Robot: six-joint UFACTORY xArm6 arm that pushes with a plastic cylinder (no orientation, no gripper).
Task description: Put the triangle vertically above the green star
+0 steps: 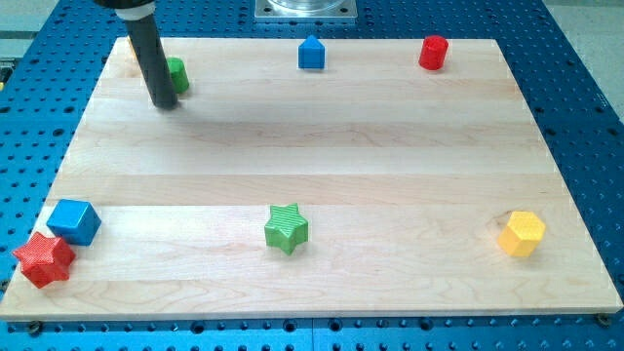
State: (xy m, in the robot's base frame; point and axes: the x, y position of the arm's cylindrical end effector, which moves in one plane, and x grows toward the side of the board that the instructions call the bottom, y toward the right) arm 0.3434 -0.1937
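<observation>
A pale wooden board (322,146) with a smooth, lightly sheened grain lies on a blue perforated metal table (585,58). The ribbed green plastic star (286,228) and ribbed red plastic star (43,258) show fine layered ridges. The blue plastic cube (75,221), yellow plastic hexagonal block (522,233) and red plastic cylinder (433,53) look smooth and matt. The dark matt rod ends at my tip (165,103).
</observation>
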